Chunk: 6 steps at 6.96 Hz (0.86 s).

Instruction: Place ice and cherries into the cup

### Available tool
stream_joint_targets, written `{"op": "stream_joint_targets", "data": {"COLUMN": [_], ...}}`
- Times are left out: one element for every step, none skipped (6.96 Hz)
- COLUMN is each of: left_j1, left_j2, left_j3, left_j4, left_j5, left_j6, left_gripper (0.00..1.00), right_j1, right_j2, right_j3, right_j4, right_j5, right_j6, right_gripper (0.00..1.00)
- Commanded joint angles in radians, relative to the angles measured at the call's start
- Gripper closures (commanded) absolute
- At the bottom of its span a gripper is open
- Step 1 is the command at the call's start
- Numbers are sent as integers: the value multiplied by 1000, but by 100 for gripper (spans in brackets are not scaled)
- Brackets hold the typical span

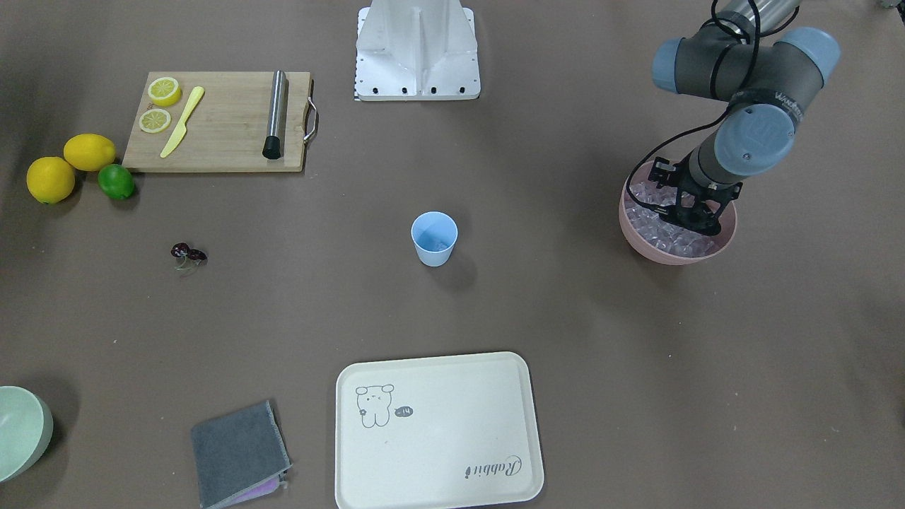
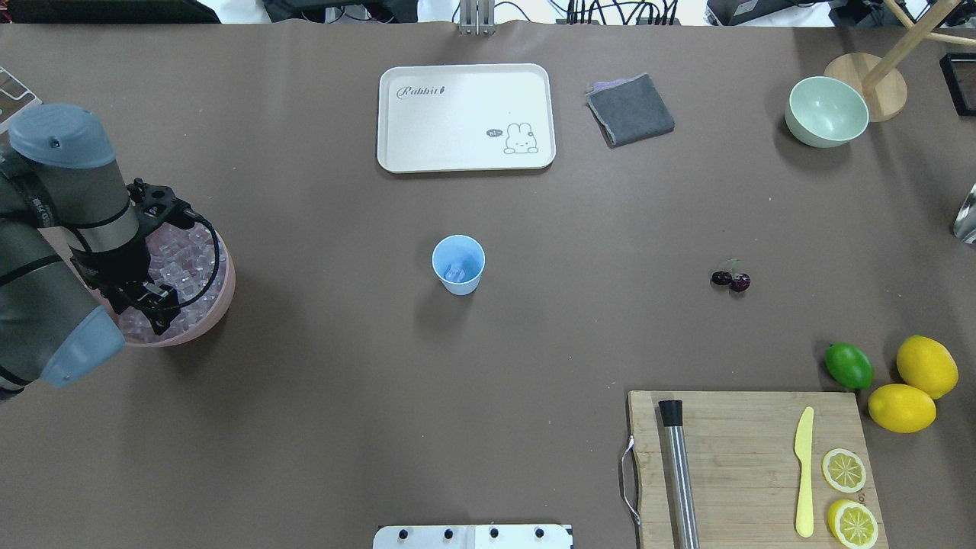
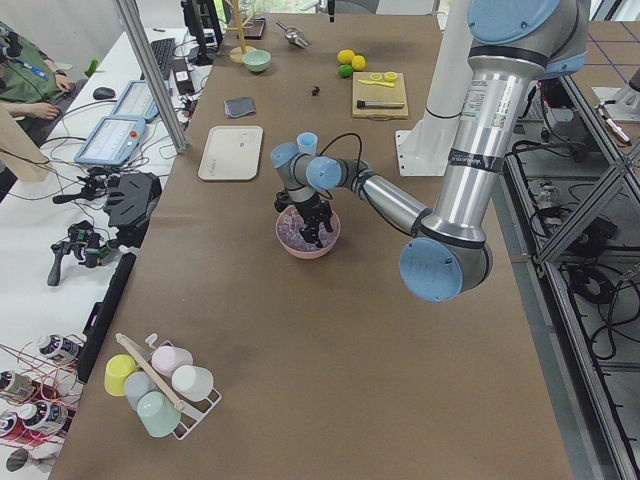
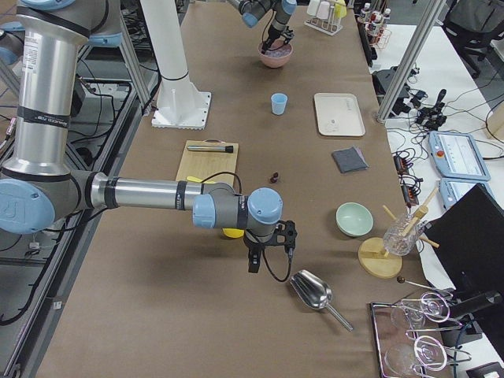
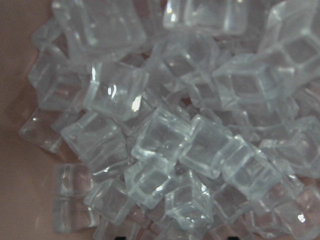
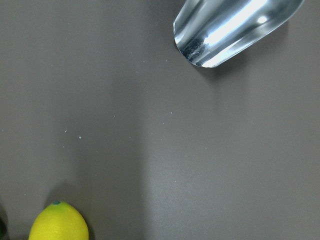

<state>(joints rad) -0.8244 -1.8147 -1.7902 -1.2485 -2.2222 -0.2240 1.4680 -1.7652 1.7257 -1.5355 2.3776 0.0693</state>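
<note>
left gripper (image 2: 155, 309) down in pink bowl (image 2: 227, 290) among ice (image 5: 160, 135) | jaw partly open, closing; grasp: cannot tell | cup (image 2: 458, 264) well to its right, at table centre

Light: bright, even, from overhead.
Shadows: soft and short, a faint one beside the cup (image 2: 458, 263) on the table (image 2: 305, 427).
Glare: white streak on the metal scoop (image 6: 235, 30).
Focus: ice (image 5: 165, 135) close-up soft, hazy.

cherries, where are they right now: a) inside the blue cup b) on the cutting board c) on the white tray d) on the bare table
d: the cherries lie on the bare table, well apart from the cup.
</note>
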Motion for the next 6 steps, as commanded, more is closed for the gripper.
{"op": "stream_joint_targets", "data": {"left_j1": [1, 1, 1, 1, -2, -2], "left_j2": [-2, -2, -2, -2, -3, -2], "left_j3": [2, 3, 2, 0, -1, -3], "left_j4": [0, 0, 0, 0, 1, 1], "left_j5": [-1, -1, -1, -1, -1, -1], "left_j6": [0, 0, 0, 2, 2, 2], "left_gripper": [47, 58, 68, 77, 86, 92], "right_j1": [0, 0, 0, 0, 0, 0], "right_j2": [0, 1, 0, 1, 0, 0], "right_j3": [0, 0, 0, 0, 0, 0], "right_j4": [0, 0, 0, 0, -2, -2], "right_j5": [0, 0, 0, 0, 0, 0], "right_j6": [0, 1, 0, 1, 0, 1], "right_gripper": [0, 0, 0, 0, 0, 0]}}
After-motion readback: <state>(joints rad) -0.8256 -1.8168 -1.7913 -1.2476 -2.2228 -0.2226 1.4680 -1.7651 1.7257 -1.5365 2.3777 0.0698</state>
